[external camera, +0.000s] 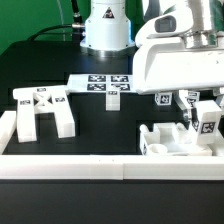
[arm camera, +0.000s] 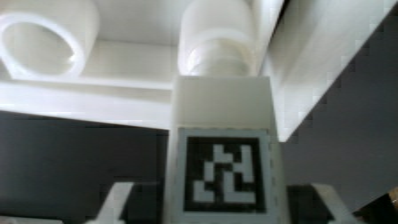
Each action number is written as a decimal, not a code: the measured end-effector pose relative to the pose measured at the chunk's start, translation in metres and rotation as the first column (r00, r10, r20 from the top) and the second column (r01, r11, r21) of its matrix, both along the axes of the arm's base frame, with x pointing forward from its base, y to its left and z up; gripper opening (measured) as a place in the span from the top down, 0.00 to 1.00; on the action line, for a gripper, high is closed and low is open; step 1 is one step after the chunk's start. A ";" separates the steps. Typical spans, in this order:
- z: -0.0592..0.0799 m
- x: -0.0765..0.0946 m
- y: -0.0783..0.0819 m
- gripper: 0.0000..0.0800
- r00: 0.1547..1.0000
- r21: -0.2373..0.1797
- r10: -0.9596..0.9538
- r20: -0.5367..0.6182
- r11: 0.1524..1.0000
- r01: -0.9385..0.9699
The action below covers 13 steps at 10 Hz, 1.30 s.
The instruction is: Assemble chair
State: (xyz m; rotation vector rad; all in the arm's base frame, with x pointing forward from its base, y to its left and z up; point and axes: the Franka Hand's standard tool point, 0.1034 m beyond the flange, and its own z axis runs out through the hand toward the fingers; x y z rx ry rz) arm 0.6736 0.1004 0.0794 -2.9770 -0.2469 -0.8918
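My gripper (external camera: 197,108) hangs over the exterior view's right side, shut on a short white chair leg (external camera: 207,120) with a black-and-white tag. In the wrist view the leg (arm camera: 224,140) runs between my two fingers (arm camera: 121,203) of the gripper (arm camera: 221,206). Its far end meets the white seat block (arm camera: 107,85) beside a round hole (arm camera: 45,50). The seat block (external camera: 170,141) lies under the gripper near the front rail. A blocky white chair frame (external camera: 45,115) lies at the exterior view's left.
The marker board (external camera: 100,85) lies at mid-table in front of the robot base (external camera: 105,25). A long white rail (external camera: 90,165) edges the front of the black table. Another small tagged white piece (external camera: 162,98) shows just left of the gripper.
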 end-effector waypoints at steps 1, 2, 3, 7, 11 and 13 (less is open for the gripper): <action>-0.003 -0.001 0.001 0.64 1.000 0.000 0.001 -0.002 1.000 -0.001; -0.005 -0.001 0.003 0.64 1.000 0.000 0.003 0.005 1.000 -0.003; -0.006 -0.001 0.003 0.64 1.000 0.001 0.004 0.019 1.000 -0.004; -0.006 0.001 0.003 0.63 0.999 0.001 0.004 0.039 1.000 -0.004; -0.006 0.001 0.003 0.20 0.999 0.001 0.004 0.039 1.000 -0.004; -0.005 0.001 0.002 0.19 0.999 -0.002 0.005 0.039 1.000 -0.005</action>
